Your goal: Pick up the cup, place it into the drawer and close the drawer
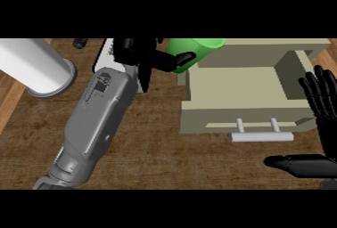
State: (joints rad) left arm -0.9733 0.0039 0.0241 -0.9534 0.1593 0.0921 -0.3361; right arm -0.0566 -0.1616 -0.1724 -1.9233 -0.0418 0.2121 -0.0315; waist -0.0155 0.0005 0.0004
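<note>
A green cup [197, 51] is held tilted above the back left corner of the open beige drawer [245, 89]. My left hand [153, 55] is curled round the cup's left side, with the thumb across its front. The drawer is pulled out toward me, its inside bare, and a white bar handle [262, 136] sticks out from its front panel. My right hand [321, 107] shows at the right edge beside the drawer, fingers straight and pointing up, thumb out to the left below it.
A large white cylinder [36, 67] lies at the upper left on the brown wooden counter [158, 147]. A white flat object [108, 55] lies under my left forearm. The beige cabinet body [276, 46] stands behind the drawer.
</note>
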